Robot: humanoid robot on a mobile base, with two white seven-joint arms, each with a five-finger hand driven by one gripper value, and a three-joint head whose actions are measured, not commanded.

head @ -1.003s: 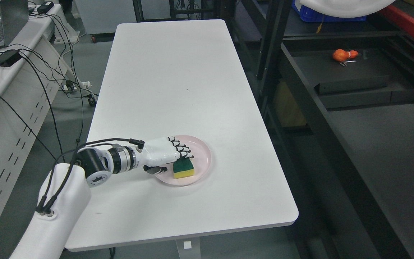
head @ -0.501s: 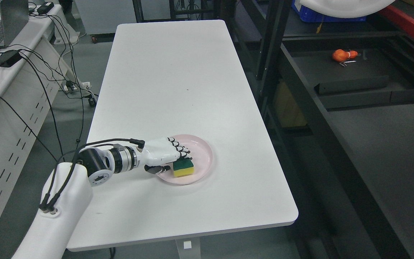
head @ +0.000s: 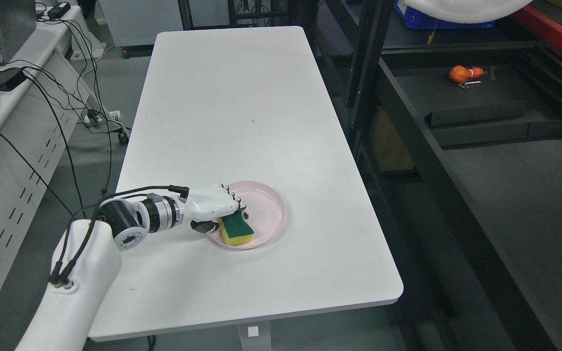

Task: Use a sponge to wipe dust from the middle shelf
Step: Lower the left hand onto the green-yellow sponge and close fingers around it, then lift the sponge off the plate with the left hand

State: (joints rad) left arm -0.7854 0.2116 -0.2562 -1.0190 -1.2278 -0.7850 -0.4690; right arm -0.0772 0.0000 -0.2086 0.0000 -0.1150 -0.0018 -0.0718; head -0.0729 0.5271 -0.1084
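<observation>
A green-topped yellow sponge (head: 237, 230) lies tilted at the near left rim of a pink plate (head: 266, 207) on the white table (head: 232, 107). My left hand (head: 222, 217) comes in from the lower left and its fingers are curled over the sponge's left end, with the thumb underneath. The dark shelf rack (head: 461, 141) stands to the right of the table, its wide middle shelf (head: 520, 195) running toward the lower right. My right arm does not show.
An orange-handled tool (head: 462, 73) and a dark box (head: 476, 113) lie on the far shelf surface. A blue crate (head: 437, 22) sits at the top. Cables (head: 42, 102) hang from a desk on the left.
The fingers have curled down onto the sponge and pulled it left, tilting it against the plate's rim. The whole picture has shifted slightly, so the camera moved a little.
</observation>
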